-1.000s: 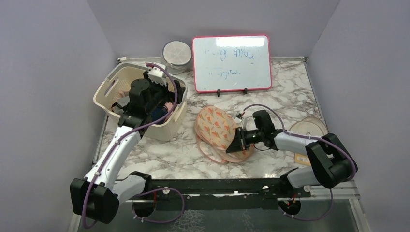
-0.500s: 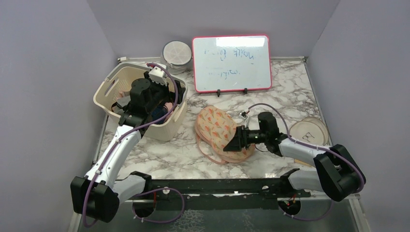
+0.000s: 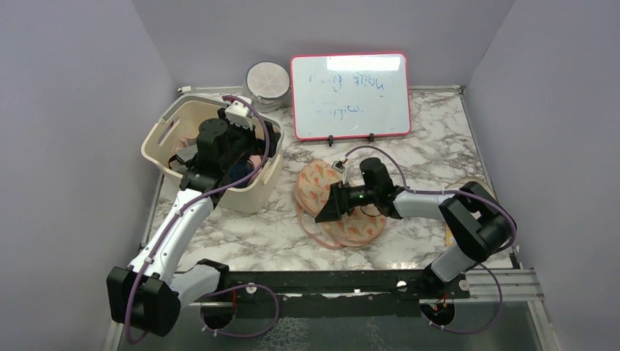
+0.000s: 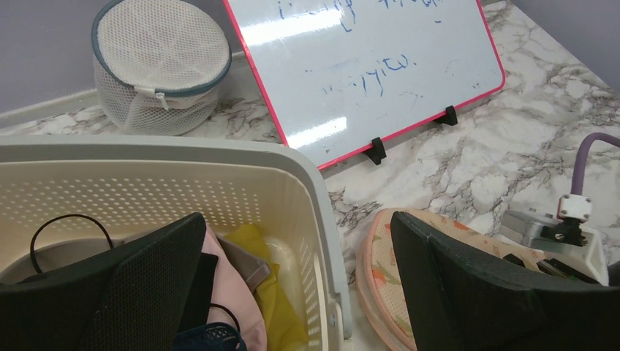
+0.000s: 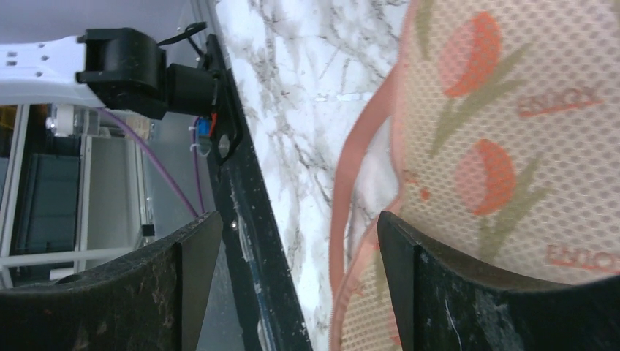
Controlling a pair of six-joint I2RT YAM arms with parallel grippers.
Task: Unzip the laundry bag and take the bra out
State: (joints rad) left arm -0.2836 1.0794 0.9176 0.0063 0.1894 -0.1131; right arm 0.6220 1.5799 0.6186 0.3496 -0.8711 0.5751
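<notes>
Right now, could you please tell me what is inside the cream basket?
Inside the basket, pink fabric, something yellow and a dark blue lacy piece show. The left gripper, wide open, covers the rest, so whatever lies beneath its fingers or deeper down cannot be seen.

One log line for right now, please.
left pincer: open, over basket | right pincer: open, at edge of laundry bag, nothing held | laundry bag: flat on table | bra: not visible
</notes>
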